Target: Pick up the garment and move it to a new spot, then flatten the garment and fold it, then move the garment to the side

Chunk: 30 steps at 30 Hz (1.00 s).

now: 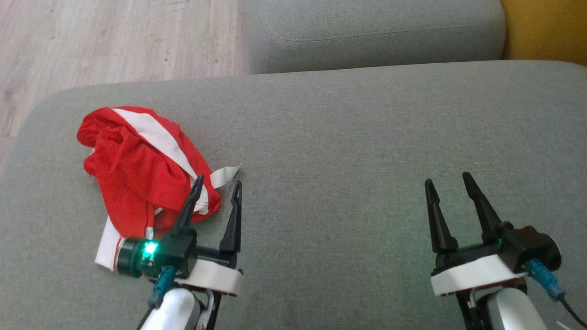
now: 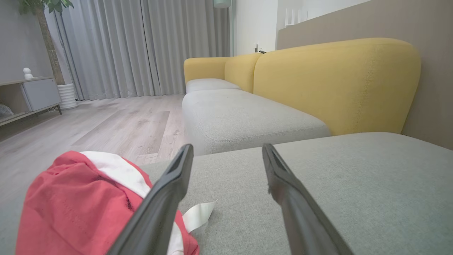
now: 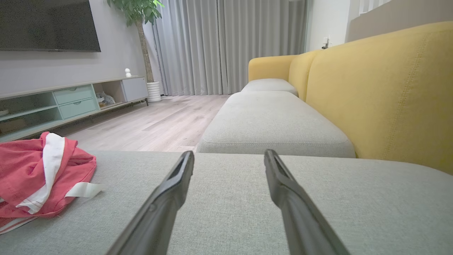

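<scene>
Lying crumpled near the left end of the grey sofa seat (image 1: 348, 151), the red-and-white garment (image 1: 142, 169) had not been lifted, flattened or folded, so the whole task seemed to lie ahead. The left gripper (image 1: 218, 181) hovered at its near edge, jaws wide and empty. The right gripper (image 1: 447, 178), equally spread, hung well apart.

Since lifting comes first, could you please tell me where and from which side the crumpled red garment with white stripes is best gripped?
Probably the bunched folds at its near right edge, approached from the right: the crumpled red garment lies heaped on the grey fabric sofa cushion, and the open left claw stands beside that edge.
</scene>
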### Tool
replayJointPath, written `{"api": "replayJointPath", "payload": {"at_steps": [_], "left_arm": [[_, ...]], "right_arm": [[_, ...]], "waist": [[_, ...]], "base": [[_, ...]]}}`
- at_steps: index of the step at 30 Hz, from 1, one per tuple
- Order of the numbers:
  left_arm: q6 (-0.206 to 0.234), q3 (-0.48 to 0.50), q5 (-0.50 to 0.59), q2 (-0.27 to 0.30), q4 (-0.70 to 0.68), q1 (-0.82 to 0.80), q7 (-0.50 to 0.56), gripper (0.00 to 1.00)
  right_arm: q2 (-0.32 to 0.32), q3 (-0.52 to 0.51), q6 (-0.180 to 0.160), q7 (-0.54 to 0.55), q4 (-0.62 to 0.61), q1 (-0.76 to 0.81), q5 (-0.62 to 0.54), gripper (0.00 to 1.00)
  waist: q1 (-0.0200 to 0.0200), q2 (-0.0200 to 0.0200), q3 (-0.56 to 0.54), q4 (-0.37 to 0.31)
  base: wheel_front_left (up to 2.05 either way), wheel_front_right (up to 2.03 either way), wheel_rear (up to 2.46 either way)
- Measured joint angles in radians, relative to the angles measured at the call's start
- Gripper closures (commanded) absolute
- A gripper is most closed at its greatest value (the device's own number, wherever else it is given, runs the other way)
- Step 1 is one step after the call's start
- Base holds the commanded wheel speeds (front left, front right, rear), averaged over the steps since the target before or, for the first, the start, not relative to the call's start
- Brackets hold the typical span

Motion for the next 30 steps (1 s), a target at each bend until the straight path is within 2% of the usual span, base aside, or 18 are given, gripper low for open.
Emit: {"api": "replayJointPath", "payload": {"at_steps": [8,15,30], "left_arm": [[-0.04,0.044,0.026,-0.043,0.091,0.027,-0.017,0.0],[-0.062,0.101,-0.012,-0.07,0.174,0.034,-0.019,0.0],[-0.09,0.158,-0.002,-0.101,0.185,0.034,-0.019,0.0]], "right_arm": [[0.0,0.01,0.0,-0.02,0.055,0.001,0.051,0.0],[0.0,-0.001,0.0,-0.02,0.11,0.001,0.14,0.0],[0.0,-0.008,0.0,-0.02,0.119,0.002,0.141,0.0]], "waist": [[0.0,0.0,-0.003,0.003],[0.0,0.0,-0.007,0.0],[0.0,0.0,-0.016,0.014]], "base": [[0.0,0.0,0.0],[0.0,0.0,0.0],[0.0,0.0,0.0]]}}
